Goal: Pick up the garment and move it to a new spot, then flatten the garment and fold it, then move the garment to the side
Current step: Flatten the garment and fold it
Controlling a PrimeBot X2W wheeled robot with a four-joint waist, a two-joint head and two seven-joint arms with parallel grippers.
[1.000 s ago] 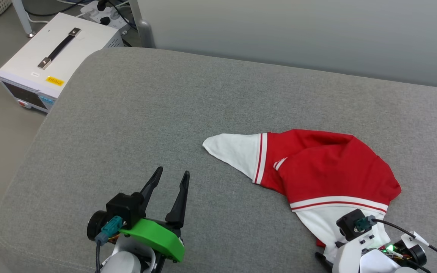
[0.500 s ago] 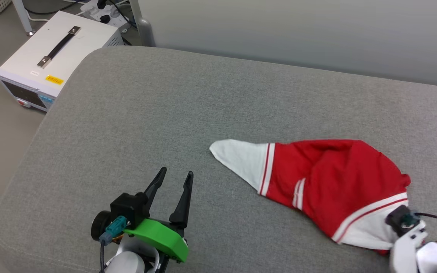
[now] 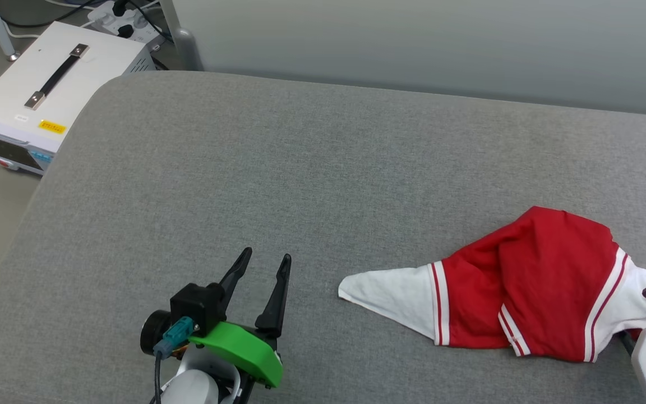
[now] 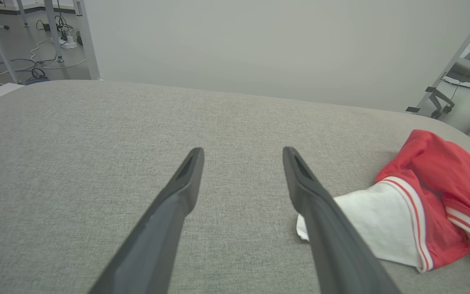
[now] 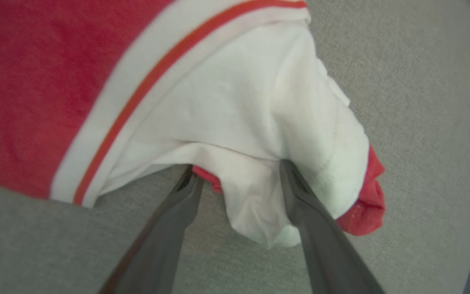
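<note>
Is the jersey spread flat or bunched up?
Bunched up: the jersey lies heaped in overlapping folds, one white sleeve sticking out.

Head view looks down on the cushion [image 3: 300,168]; low, close wrist views share its garment [image 3: 530,280].

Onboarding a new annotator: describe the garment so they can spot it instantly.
Look at the wide grey cushion before the pale wall, then its near right side. The garment lies crumpled there: red cloth with white sleeves and red-and-white striped trim; its red stands out from the grey around it.
</note>
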